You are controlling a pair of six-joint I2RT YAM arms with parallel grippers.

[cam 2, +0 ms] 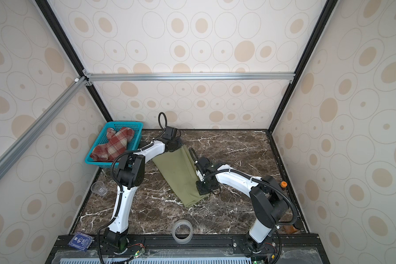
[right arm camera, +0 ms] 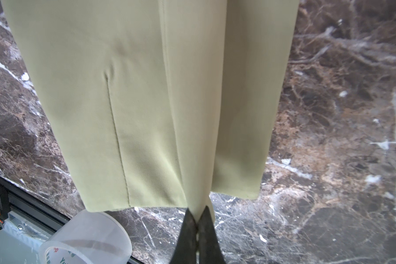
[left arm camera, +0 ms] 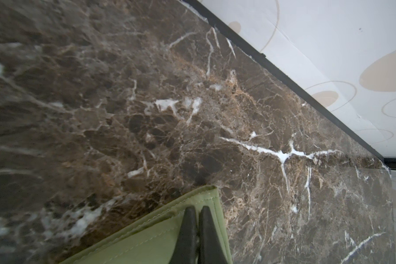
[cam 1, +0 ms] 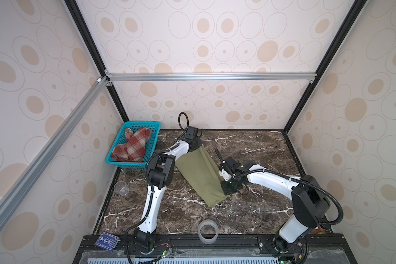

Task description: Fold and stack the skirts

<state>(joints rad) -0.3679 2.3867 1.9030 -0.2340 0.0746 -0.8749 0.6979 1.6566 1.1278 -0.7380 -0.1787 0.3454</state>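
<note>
Stretching slantwise across the middle of the veined marble counter (cam 1: 249,146), the thin, smooth olive-green skirt (cam 1: 197,173) is pinched at both ends: left fingers (left arm camera: 188,228) closed on its stitched corner, right fingers (right arm camera: 207,230) closed on a hem fold, grips only the wrist views reveal. The woolly plaid skirt (cam 1: 130,146) lies crumpled in the teal mesh basket (cam 1: 153,141) at the far left corner. A clear tape roll (cam 1: 207,239) sits at the near edge.
</note>
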